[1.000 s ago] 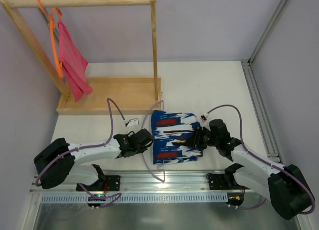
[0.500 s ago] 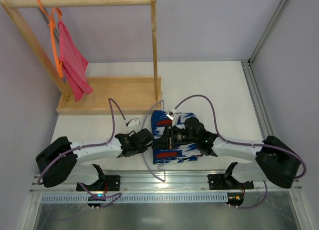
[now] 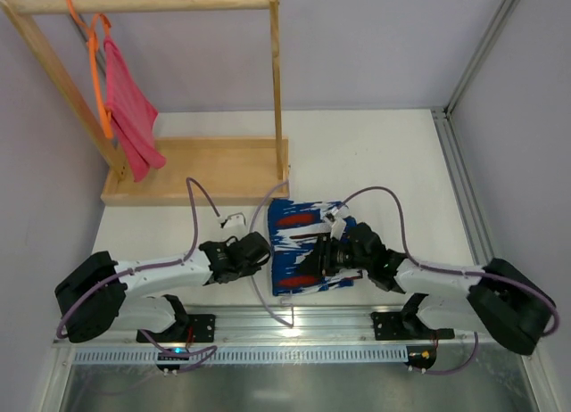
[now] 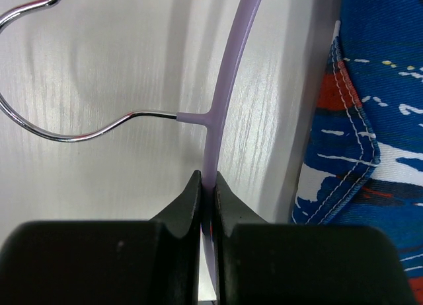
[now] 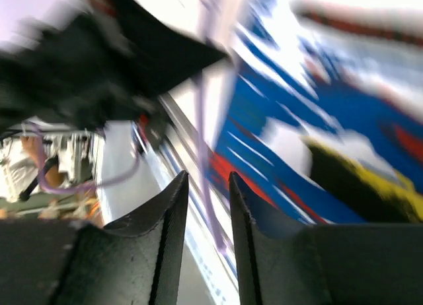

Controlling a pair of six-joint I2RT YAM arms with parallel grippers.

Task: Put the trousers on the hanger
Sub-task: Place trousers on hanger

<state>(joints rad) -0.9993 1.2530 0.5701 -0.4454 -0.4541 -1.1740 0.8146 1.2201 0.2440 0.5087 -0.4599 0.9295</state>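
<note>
Lying folded into a rough rectangle on the white table (image 3: 401,162), the long soft trousers in a blue, white, red and black print (image 3: 294,220) were flat, their stitched hem edges showing in the left wrist view. Just left of the trousers, the thin pale lavender plastic hanger (image 4: 228,67) lay on the table, its arm running alongside the trousers' left edge with a narrow strip of table between them. Its bent metal hook (image 4: 59,130) pointed away from the trousers. The left claw (image 4: 208,179) was pinched tight on the hanger's arm, a little below where the hook joins it.

The right claw (image 5: 208,183) hung over the middle of the trousers, aimed toward their left edge. Its fingers stood slightly apart, gripping nothing, and the hanger's thin line showed in the narrow gap; that view was blurred.

Beyond the trousers' far-left corner stood a wooden garment rack (image 3: 277,91) carrying an orange hanger (image 3: 94,64) with a plain pink-red cloth (image 3: 125,109).
</note>
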